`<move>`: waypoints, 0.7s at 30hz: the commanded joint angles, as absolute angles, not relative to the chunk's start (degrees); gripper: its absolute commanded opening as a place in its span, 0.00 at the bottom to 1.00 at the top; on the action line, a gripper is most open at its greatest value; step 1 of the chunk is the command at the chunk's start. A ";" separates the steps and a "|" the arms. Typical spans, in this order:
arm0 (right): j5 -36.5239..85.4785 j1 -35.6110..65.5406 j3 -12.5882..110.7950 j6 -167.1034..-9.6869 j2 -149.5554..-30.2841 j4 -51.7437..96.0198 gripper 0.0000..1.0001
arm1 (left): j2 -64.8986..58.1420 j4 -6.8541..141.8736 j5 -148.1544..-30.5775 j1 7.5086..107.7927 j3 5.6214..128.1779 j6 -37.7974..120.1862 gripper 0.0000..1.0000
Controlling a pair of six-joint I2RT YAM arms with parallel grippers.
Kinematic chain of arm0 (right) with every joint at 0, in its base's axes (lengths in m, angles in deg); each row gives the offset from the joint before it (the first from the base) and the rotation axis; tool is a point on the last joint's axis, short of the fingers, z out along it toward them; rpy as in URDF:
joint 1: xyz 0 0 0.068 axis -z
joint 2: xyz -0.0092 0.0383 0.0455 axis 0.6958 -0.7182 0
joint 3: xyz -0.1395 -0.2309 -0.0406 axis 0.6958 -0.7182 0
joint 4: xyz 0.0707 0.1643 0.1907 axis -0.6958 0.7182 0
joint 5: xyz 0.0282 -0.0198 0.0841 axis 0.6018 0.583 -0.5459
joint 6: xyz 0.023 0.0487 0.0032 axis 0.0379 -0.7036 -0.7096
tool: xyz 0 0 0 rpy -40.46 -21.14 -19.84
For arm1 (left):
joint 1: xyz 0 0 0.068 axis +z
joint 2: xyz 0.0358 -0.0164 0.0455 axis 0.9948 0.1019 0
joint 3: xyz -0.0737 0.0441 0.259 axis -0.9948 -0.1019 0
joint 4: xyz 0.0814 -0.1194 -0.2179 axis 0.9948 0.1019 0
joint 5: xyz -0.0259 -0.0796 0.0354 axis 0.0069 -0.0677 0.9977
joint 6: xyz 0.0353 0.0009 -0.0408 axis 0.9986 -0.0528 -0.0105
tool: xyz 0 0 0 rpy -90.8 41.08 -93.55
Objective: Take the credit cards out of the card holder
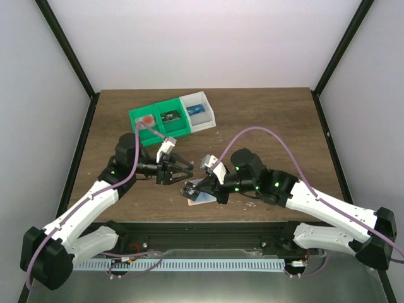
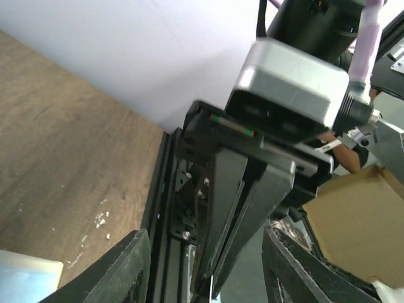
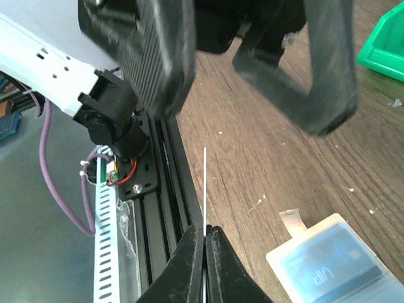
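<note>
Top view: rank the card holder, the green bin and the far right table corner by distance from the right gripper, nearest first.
1. Card holder: lying just beside the right gripper, toward the near edge.
2. Green bin: further back, left of centre.
3. Far right table corner: plainly the farthest, at the back right.

Wooden table [image 1: 265, 120], dark brown with visible grain and a few pale scuffs, enclosed on three sides by plain white panels: back wall [image 1: 208, 38], left wall [image 1: 31, 126] and right wall [image 1: 372, 126]. Black frame struts [image 1: 66, 47] run along the seams between the panels. A black slotted rail [image 1: 208, 237] borders the table's near edge, with a white slotted cable duct [image 1: 202, 264] and a grey metal surface [image 1: 252, 290] below it. Lighting is even and diffuse. A cardboard box [image 2: 360, 214] appears beyond the table in the left wrist view.
</note>
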State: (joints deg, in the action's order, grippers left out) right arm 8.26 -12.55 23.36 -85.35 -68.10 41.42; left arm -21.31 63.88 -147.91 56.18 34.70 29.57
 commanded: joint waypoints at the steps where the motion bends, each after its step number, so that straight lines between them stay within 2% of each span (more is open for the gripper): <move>1: 7.07 -11.51 27.22 -87.41 -67.29 42.97 0.00 | -21.25 65.05 -152.53 55.29 35.60 32.43 0.53; 4: 8.44 -10.84 27.77 -88.60 -67.62 43.72 0.00 | -20.97 65.43 -153.85 54.14 35.64 33.05 0.54; 7: 8.33 -10.25 27.62 -89.59 -67.47 43.35 0.01 | -20.71 66.80 -152.64 53.73 35.86 34.43 0.47; 9: 8.23 -10.22 27.52 -89.98 -67.26 43.00 0.00 | -20.19 67.96 -151.63 53.65 36.36 35.76 0.28; 11: 9.17 -10.14 27.45 -90.42 -67.07 42.67 0.01 | -19.67 70.34 -150.58 53.65 37.38 37.99 0.02; 14: 12.95 -10.14 27.37 -91.64 -66.64 42.27 0.01 | -19.91 70.49 -150.09 53.66 38.13 38.19 0.00; 16: 13.77 -10.13 26.87 -92.76 -66.16 41.12 0.07 | -20.70 69.00 -148.97 53.74 38.17 36.48 0.00; 18: 13.80 -10.14 25.38 -93.95 -65.13 39.10 0.01 | -21.53 66.89 -148.03 53.85 37.82 34.07 0.00; 21: 12.72 -10.09 22.12 -94.14 -63.29 35.85 0.00 | -22.15 65.85 -149.59 53.91 37.49 33.39 0.03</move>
State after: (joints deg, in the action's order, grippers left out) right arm 10.01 -10.82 24.56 -92.10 -66.05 40.37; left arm -20.35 68.01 -147.08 53.98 36.62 34.47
